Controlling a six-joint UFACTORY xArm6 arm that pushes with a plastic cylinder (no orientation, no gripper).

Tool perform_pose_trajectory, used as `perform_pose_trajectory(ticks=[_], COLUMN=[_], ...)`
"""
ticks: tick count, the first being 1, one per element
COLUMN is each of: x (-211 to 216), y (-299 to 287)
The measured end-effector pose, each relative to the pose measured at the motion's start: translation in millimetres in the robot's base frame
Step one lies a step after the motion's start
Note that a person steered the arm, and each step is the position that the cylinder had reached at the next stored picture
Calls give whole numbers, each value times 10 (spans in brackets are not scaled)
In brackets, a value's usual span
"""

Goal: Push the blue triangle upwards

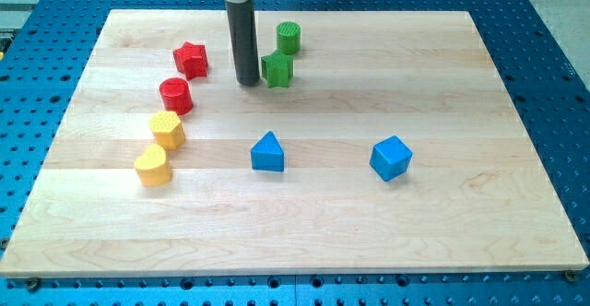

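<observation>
The blue triangle (267, 152) lies near the middle of the wooden board (304, 223). My tip (247, 82) is at the end of the dark rod, toward the view's top from the triangle and a little left of it, well apart. The tip stands just left of the green star-shaped block (277, 69), very close to it.
A green cylinder (289, 37) stands above the green star. A red star (191, 60), a red cylinder (175, 95), a yellow hexagon (168, 129) and a yellow heart-like block (153, 166) form a column at the view's left. A blue cube (390, 158) lies at the right.
</observation>
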State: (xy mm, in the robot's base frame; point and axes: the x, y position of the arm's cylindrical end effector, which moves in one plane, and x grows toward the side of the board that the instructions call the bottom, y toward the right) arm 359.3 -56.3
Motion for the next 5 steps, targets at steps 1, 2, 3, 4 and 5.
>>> perform_pose_trajectory(ticks=[1,2,3,4,5], x=[526,1242,1845,1778,1415], y=[399,567,546,285,285])
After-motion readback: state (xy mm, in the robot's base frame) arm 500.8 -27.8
